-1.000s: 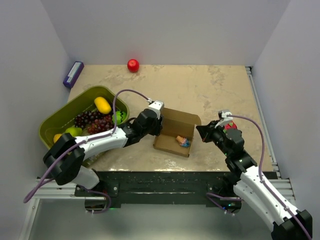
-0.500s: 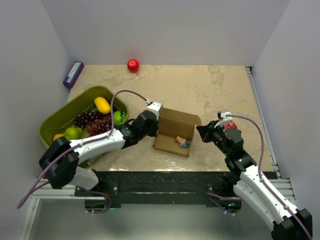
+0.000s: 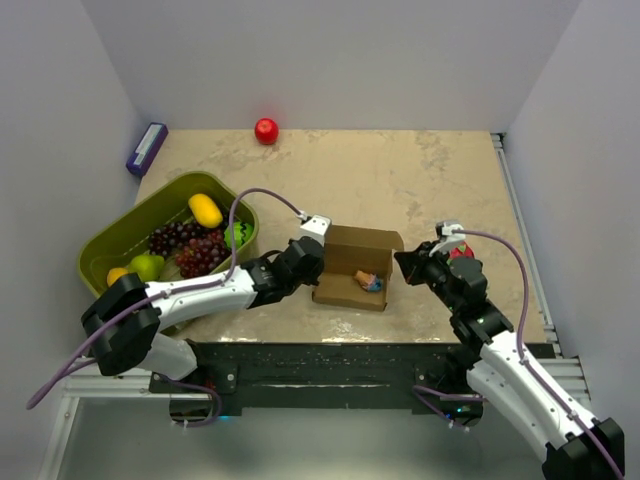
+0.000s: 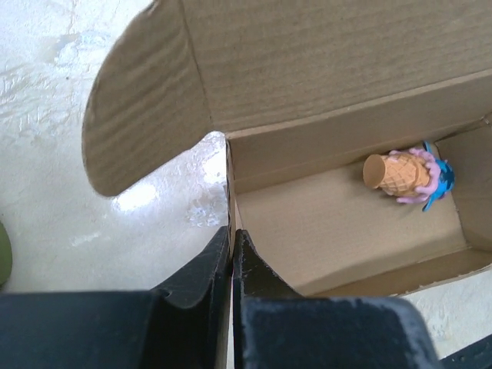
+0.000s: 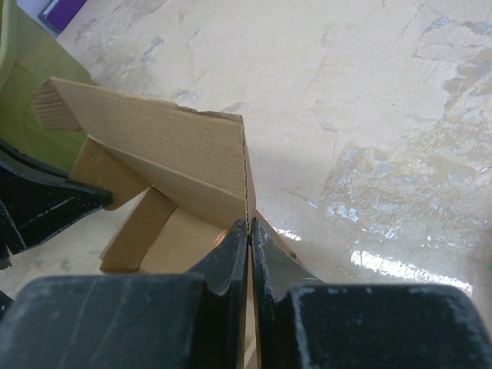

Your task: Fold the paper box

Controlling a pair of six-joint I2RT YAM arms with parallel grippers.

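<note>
The paper box [image 3: 358, 265] is plain brown cardboard, open on top, near the table's front middle. Its lid flap stands up at the back. A small toy ice-cream cone [image 4: 402, 174] lies inside, also seen from above [image 3: 367, 281]. My left gripper [image 4: 231, 234] is shut on the box's left side wall [image 4: 229, 184]; a rounded side flap [image 4: 142, 108] sticks out to the left. My right gripper [image 5: 250, 227] is shut on the lid's right side flap [image 5: 244, 165]. From above the left gripper [image 3: 312, 268] and right gripper [image 3: 400, 266] sit at the box's two ends.
An olive-green basket [image 3: 110, 240] of fruit stands at the left, close behind my left arm. A red ball [image 3: 266, 131] lies at the back. A purple block [image 3: 146, 148] lies at the back left corner. A red thing [image 3: 462, 252] shows behind my right wrist.
The box has slid toward the front and turned squarer to the table edge, its lid more upright. My left gripper came forward with it. The right gripper barely moved.
</note>
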